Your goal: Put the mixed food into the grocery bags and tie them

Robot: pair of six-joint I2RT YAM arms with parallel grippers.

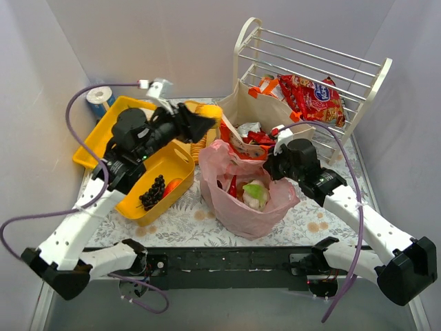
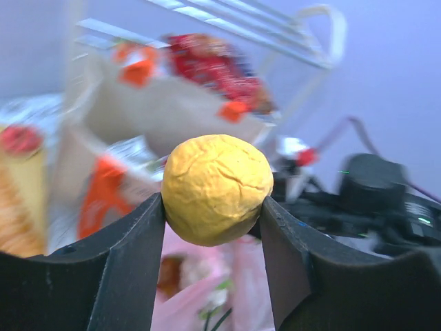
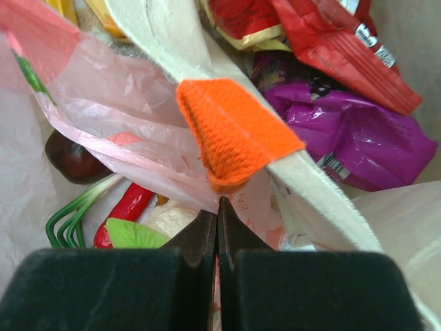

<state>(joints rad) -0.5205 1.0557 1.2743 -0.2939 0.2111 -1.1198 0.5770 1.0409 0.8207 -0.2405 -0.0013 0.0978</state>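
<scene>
Bumpy yellow fruit (image 2: 216,187) between black fingers (image 2: 131,272). See-through pink bag (image 1: 242,210). Beige tote (image 1: 265,110) with bright orange strap (image 3: 234,131). Shiny purple packet (image 3: 344,131), shiny red packet (image 3: 331,41). Dark red fruit (image 3: 72,157), green stalks (image 3: 65,221), red pepper (image 3: 131,207). Yellow tray (image 1: 160,207) with black grapes (image 1: 153,191). Creamy white rack (image 1: 310,62). Pale tablecloth (image 1: 180,222) with tan flower spots.

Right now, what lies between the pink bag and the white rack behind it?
The beige tote stands between the pink bag and the rack. The top view shows this.
</scene>
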